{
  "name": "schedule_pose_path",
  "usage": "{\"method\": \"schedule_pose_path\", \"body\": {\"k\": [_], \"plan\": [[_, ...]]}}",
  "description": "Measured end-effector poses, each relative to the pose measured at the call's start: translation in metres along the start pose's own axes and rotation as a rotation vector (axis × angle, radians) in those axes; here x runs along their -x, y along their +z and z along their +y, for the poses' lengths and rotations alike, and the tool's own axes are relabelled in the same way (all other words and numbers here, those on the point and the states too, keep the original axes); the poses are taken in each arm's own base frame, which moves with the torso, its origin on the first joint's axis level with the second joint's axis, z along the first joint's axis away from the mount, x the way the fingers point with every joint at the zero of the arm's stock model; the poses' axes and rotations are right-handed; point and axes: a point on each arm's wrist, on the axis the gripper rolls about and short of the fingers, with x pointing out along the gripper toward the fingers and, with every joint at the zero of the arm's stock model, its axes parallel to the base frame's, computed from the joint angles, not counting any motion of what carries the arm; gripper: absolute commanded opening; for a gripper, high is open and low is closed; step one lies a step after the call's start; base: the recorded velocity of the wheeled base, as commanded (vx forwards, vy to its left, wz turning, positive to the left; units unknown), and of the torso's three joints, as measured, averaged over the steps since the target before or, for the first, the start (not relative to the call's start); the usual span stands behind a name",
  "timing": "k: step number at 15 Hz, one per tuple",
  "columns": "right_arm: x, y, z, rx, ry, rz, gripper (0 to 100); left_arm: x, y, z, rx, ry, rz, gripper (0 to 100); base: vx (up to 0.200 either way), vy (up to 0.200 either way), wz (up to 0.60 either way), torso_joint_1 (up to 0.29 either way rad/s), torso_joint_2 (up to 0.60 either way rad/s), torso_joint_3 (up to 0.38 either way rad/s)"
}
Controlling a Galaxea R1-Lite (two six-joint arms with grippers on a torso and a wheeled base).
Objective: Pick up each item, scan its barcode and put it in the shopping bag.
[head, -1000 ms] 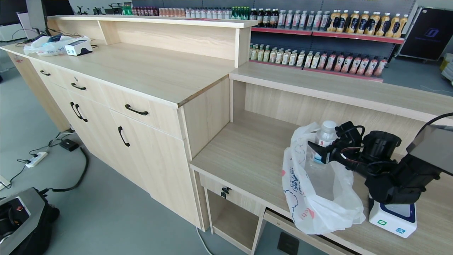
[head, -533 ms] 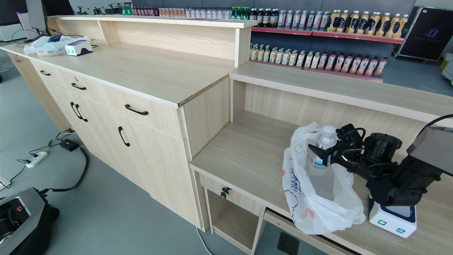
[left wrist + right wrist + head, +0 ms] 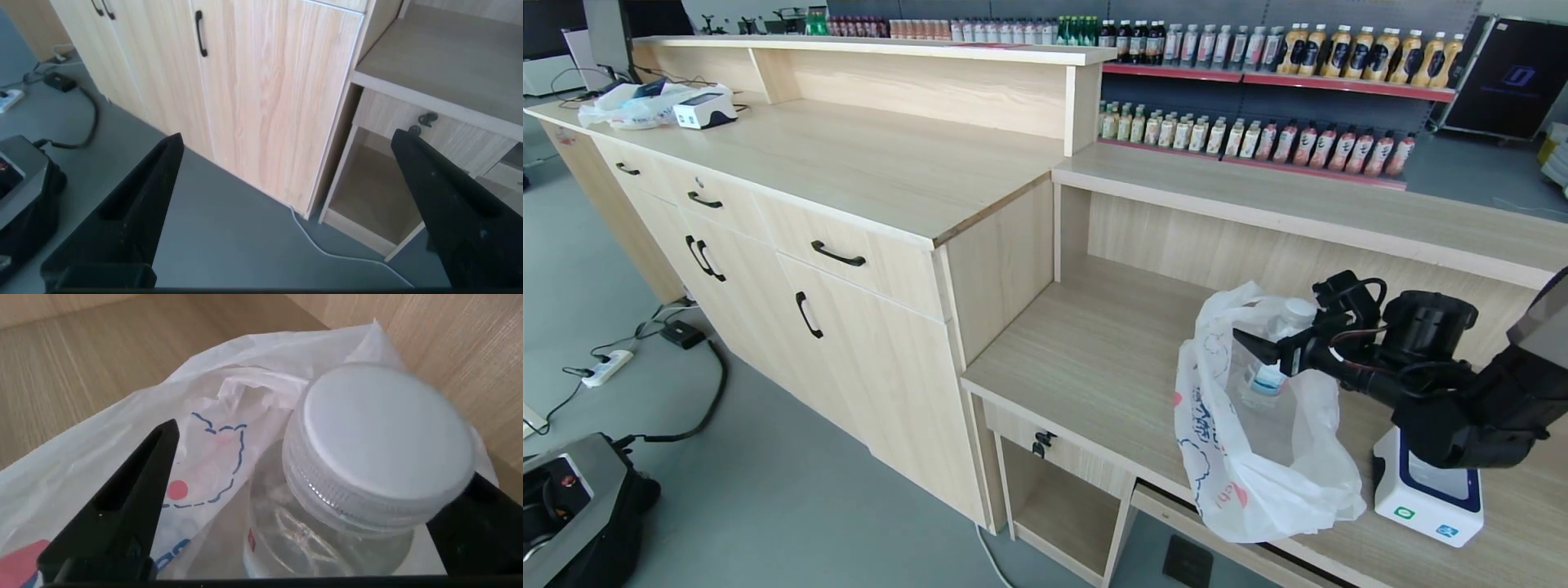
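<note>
Two fingers of my right gripper (image 3: 1270, 343) stand spread wide around the white-capped clear water bottle (image 3: 1296, 310), which sits inside the white shopping bag (image 3: 1241, 457) on the lower wooden counter (image 3: 1094, 359). My left gripper (image 3: 286, 139) hangs wide open, empty, above grey floor (image 3: 204, 237).

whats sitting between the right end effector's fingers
A clear bottle with a white cap, inside the shopping bag; the right wrist view shows it between the right end effector's open fingers.

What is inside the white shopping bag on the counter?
A clear bottle with a white cap sits in the bag. Its base and anything else at the bottom are hidden by the plastic folds.
</note>
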Motion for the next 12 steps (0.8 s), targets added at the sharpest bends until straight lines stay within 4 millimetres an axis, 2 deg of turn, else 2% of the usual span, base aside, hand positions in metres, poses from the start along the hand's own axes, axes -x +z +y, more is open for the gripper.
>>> {"method": "schedule_pose_path", "body": {"k": [3, 7, 9, 12], "plan": [[0.031, 0.041, 0.0, 0.025, -0.025, -0.043, 100, 0.0, 0.0, 0.0, 0.0, -0.001, 0.0, 100, 0.0, 0.0, 0.0, 0.0, 0.0, 0.0], [0.083, 0.083, 0.0, 0.111, -0.079, -0.078, 100, 0.0, 0.0, 0.0, 0.0, 0.0, 0.0, 100, 0.0, 0.0, -0.6, -0.002, 0.0, 0.0], [0.107, 0.096, -0.003, 0.11, -0.109, -0.024, 100, 0.0, 0.0, 0.0, 0.0, -0.001, 0.0, 100, 0.0, 0.0, -0.6, 0.01, 0.0, 0.0], [0.14, 0.104, -0.009, 0.09, -0.188, 0.103, 100, 0.0, 0.0, 0.0, 0.0, 0.0, 0.0, 100, 0.0, 0.0, -0.6, -0.001, 0.0, 0.007]]}}
